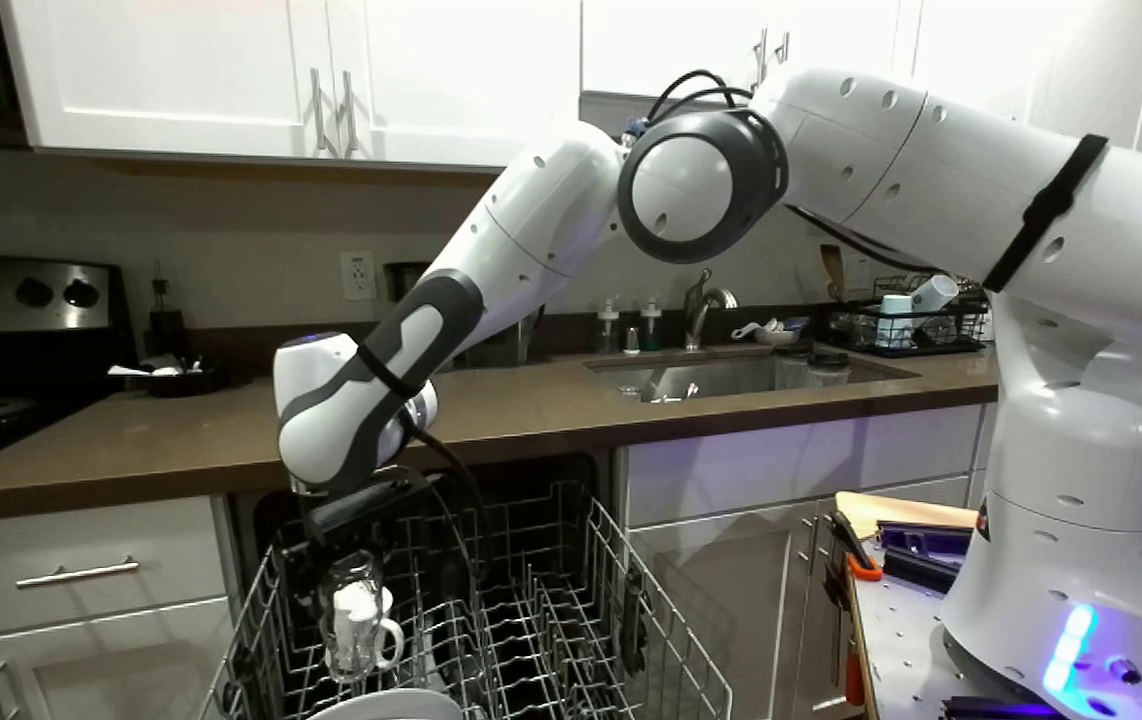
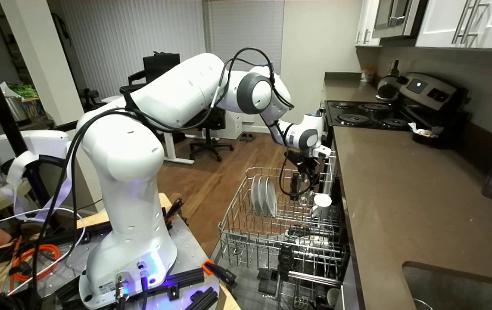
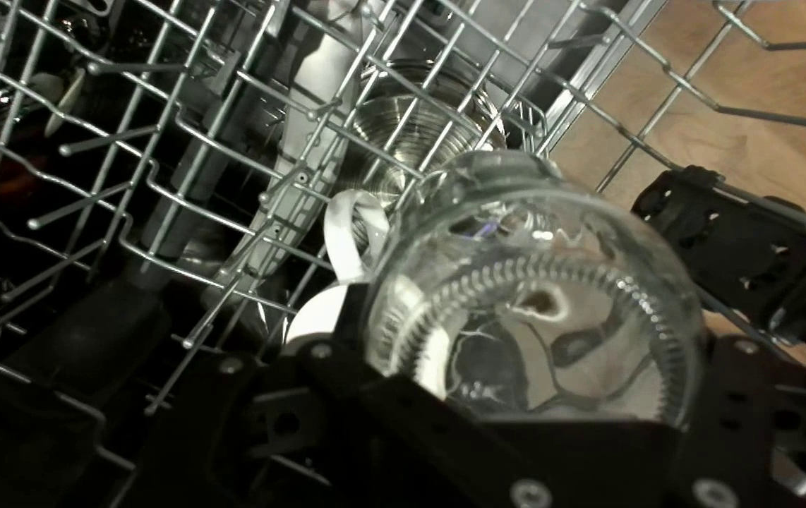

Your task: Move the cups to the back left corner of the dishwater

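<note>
A white mug, one of the cups (image 2: 322, 200), stands base up in the pulled-out wire rack of the dishwater (image 1: 666, 603), close to the counter side. My gripper (image 3: 531, 331) reaches down into this rack and is shut on a clear glass jar (image 3: 544, 233), whose sides meet both fingers. In the wrist view the cup (image 3: 315, 314) lies just left of the left finger, its loop handle showing above. Through and beside the jar (image 1: 354, 572), white mug surfaces appear in an exterior view. The jar hides part of the rack below it; whether it touches the wires I cannot tell.
Upright plates (image 2: 264, 196) stand in the rack opposite the cup. A round metal piece (image 3: 403, 134) shows beneath the wires. The brown countertop (image 2: 401, 193) overhangs one side of the rack. A black rack fitting (image 3: 735, 247) sits right of the jar.
</note>
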You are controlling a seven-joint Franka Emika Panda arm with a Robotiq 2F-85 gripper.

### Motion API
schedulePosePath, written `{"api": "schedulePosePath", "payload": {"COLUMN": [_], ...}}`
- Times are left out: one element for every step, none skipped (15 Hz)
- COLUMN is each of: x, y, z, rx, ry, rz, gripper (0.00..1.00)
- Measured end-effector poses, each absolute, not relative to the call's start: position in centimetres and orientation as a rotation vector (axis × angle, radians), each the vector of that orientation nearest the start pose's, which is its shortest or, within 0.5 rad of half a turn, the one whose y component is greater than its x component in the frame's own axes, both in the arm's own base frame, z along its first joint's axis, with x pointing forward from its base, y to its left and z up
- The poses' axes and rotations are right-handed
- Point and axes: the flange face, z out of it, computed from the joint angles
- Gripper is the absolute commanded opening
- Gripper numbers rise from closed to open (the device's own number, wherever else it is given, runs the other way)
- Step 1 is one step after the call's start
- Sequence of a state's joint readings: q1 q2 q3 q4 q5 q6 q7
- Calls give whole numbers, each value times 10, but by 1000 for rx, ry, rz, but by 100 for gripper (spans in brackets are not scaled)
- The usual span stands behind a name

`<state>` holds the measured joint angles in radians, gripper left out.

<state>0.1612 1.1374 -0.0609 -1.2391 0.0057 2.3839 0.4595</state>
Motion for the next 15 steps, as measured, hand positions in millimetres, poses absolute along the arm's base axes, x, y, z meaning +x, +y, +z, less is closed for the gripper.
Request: {"api": "schedulePosePath", "payload": {"x": [732,733,734,735,736,736,737,737,738,738,739,741,742,743,743], "y": [85,86,86,86,86,86,86,85,84,83,83,82,82,81,82], "z": [64,61,59,56,53,50,46,42,38,35,32,29,26,23,20], "rx": [-3147,-3150,-3153,-3155,-3158,-3162,-3165,-3167,-3169,-3170,-3170,-3168,-3166,-3164,-3162], "ry": [514,511,508,504,501,498,496,495,494,492,490,489,488,487,484], "rz": [-33,-24,-14,-4,8,22,35,45,53,58,58,56,53,50,56], "gripper": [64,64,64,64,64,64,64,64,64,64,64,64,64,64,64]}}
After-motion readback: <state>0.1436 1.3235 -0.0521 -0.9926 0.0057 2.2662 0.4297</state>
